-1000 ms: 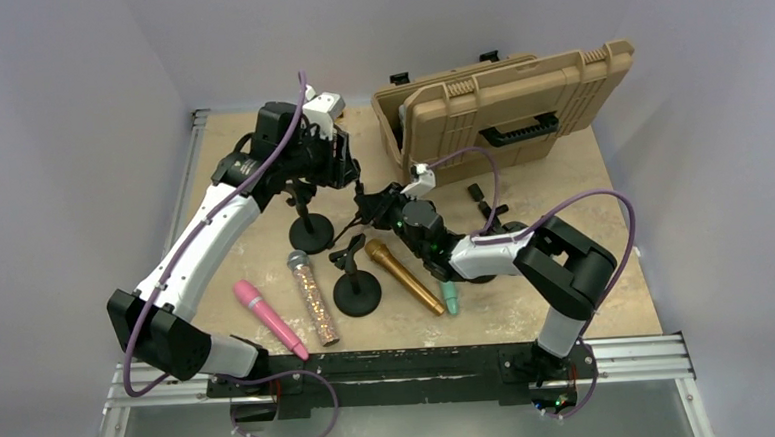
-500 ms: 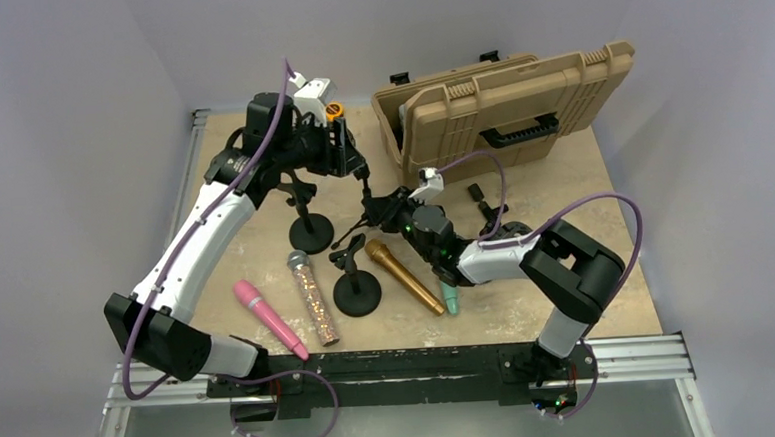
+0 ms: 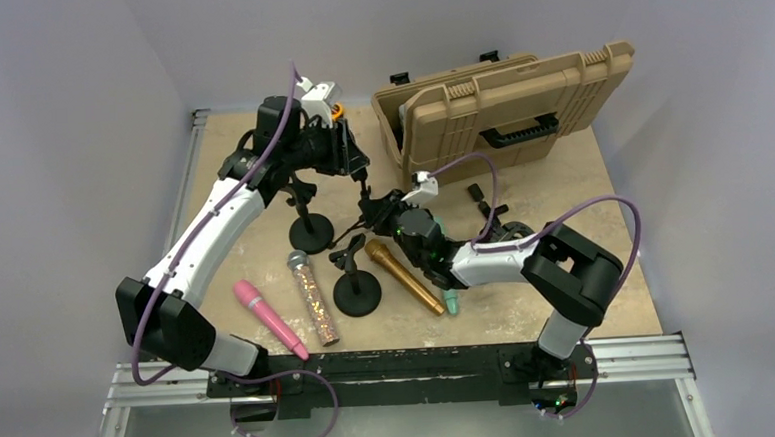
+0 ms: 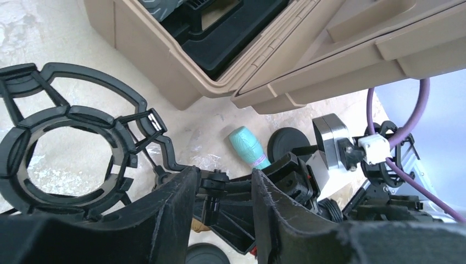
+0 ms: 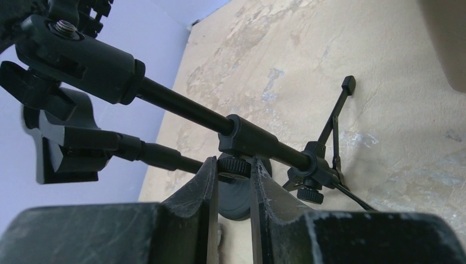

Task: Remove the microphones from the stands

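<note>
A black tripod stand (image 5: 181, 107) leans tilted over the middle of the table (image 3: 606, 267), reached by both arms. The right gripper (image 5: 232, 164) is closed on the knob that sticks out from the collar on the stand's shaft. The left gripper (image 4: 224, 176) has its jaws partly apart around the stand's top joint; whether they press on it cannot be told. A black ring mount (image 4: 66, 159) sits just beside that joint. Which microphone belongs to this stand cannot be told. 4 lie flat on the table nearer the arms' bases: a pink microphone (image 3: 269, 319), a glitter microphone (image 3: 313, 298), a gold microphone (image 3: 404, 276) and a teal microphone (image 3: 450, 300). A tan case (image 3: 498, 103), lid ajar, sits at the far right
</note>
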`<state>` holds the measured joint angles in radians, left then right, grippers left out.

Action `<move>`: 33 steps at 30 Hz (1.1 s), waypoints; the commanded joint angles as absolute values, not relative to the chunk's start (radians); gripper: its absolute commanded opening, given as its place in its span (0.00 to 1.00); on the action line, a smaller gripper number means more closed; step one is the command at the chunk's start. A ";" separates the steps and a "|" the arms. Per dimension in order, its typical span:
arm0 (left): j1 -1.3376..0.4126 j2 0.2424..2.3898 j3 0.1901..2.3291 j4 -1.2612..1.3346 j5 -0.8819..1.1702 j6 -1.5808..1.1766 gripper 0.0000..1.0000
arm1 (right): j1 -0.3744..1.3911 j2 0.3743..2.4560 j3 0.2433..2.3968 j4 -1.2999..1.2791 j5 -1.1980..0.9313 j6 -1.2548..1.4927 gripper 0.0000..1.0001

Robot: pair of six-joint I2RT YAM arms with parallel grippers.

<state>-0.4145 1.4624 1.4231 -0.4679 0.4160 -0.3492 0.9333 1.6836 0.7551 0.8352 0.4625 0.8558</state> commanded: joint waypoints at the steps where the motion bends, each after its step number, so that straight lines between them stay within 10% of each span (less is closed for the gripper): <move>1: -0.417 1.458 1.359 -0.528 0.405 -0.373 0.39 | 1.000 1.737 0.883 0.595 0.630 0.856 0.00; 21: -0.372 1.366 1.371 -0.488 0.542 -0.442 0.39 | 1.143 2.052 1.360 -0.274 1.009 0.822 0.00; 33: -0.323 1.308 1.364 -0.458 0.563 -0.443 0.42 | 1.143 1.943 1.328 -0.095 1.004 0.398 0.00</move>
<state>-0.3264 1.3628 1.3594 -0.5041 0.4885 -0.4110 1.1378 1.9347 1.3918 0.0090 1.0534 0.6571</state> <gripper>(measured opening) 0.414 0.167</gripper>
